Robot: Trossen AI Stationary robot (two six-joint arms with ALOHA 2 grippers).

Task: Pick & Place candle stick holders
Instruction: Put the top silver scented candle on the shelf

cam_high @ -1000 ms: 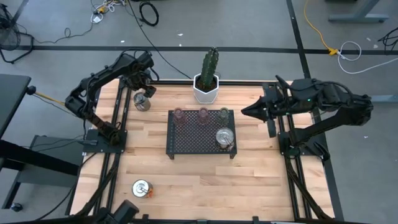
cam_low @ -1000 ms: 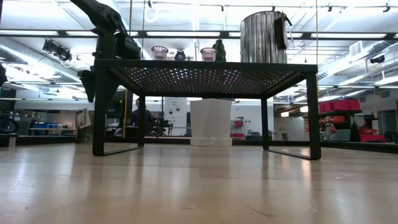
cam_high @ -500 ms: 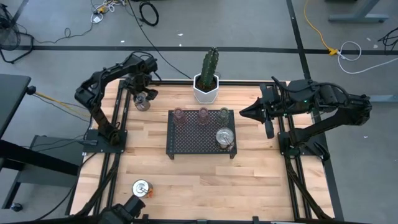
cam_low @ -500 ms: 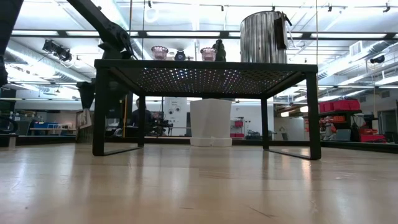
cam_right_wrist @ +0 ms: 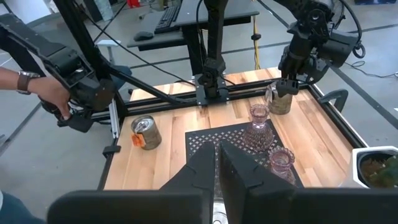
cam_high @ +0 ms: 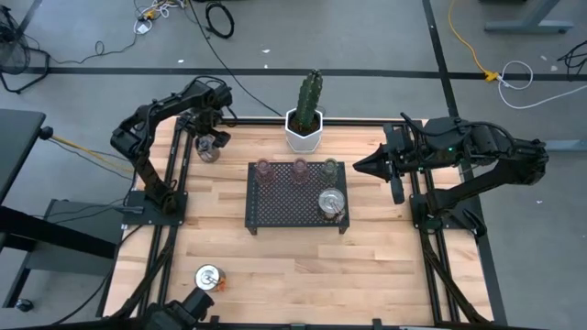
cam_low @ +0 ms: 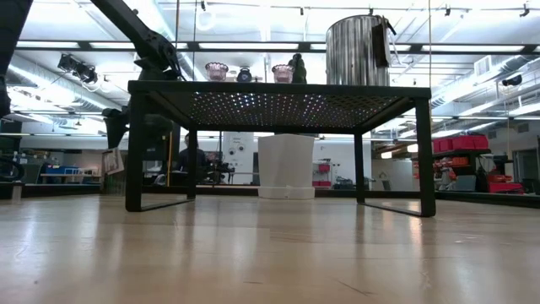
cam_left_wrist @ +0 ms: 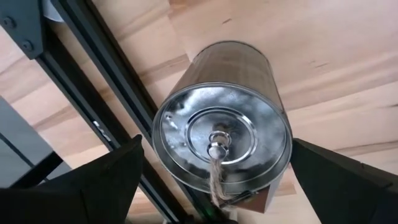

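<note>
Left claw (cam_high: 212, 140) open around silver holder (cam_left_wrist: 222, 146).

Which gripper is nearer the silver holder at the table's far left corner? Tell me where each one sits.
Left. The left gripper is directly over the silver holder, fingers open on either side of it. The right gripper waits across the table, beyond the black mesh tray.

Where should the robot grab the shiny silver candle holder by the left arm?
Probably around its smooth round sides, coming straight down from above. The silver holder stands upright on the table, and the left gripper already hovers over it, one finger on each side.
</note>
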